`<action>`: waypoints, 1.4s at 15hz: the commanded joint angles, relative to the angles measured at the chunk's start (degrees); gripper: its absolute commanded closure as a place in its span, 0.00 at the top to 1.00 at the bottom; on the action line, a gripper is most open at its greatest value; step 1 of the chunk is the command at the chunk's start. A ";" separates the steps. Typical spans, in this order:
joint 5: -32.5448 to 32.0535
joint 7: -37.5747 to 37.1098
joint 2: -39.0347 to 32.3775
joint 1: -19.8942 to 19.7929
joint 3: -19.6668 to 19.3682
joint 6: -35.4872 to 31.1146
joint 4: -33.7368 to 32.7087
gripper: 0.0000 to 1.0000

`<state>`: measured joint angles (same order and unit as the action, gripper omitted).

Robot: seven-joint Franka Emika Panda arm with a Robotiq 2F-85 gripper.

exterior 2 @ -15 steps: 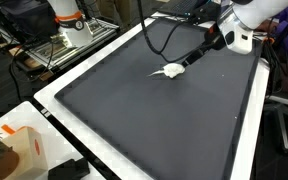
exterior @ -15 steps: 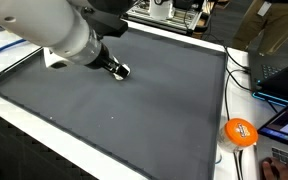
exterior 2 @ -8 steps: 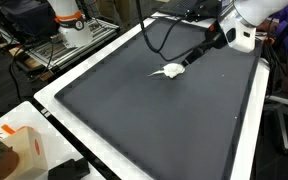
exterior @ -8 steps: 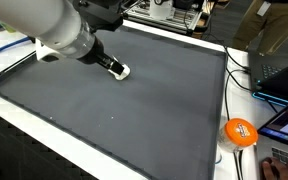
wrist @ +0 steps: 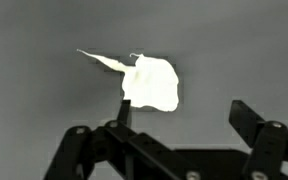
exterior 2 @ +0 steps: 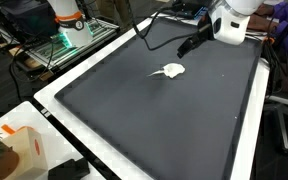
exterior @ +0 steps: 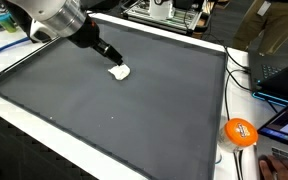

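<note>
You have one tabletop [exterior 2: 46, 100], its white edge framing one big dark mat [exterior: 134, 120] that covers nearly all of it. One arm [exterior: 54, 15] reaches over the mat from the far side in both exterior views. Off the mat, near a corner, one orange round thing [exterior: 240, 132] sits among cables.

Your one tool [exterior: 113, 59] hangs above the mat with its jaws spread wide and nothing between them. In the wrist view its two fingers [wrist: 246, 115] stand well apart at the bottom of the picture, with only bare mat in the gap. It touches nothing.

One white scrap [exterior: 119, 72] lies flat on the mat, the only loose thing there. It is towards the far half of the mat and away from every edge, just beyond and below the fingertips, close to them but apart. In the wrist view the white scrap [wrist: 152, 83] sits above the gap and a little towards the finger on the picture's left side.

It has a rounded body and one thin pointed tail. In the wrist view the tail runs to the picture's upper left, so the long axis lies on a shallow slant across the view. In an exterior view [exterior 2: 170, 70] the tail points away from the tool, along the mat.
</note>
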<state>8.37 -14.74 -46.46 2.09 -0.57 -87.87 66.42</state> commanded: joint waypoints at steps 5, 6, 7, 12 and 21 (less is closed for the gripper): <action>2.28 -0.31 5.71 -0.77 -0.02 0.02 9.60 1.00; 2.30 -0.30 6.18 -0.77 -0.02 -0.06 10.22 1.00; 1.73 -0.70 8.24 -0.29 -0.46 -3.51 13.45 1.00; 0.78 0.36 17.50 -0.43 -1.19 -20.18 28.90 1.00; 6.52 8.70 34.10 -2.51 0.95 -44.37 54.53 1.00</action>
<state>12.01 -11.02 -19.82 0.74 -1.19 -126.71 109.74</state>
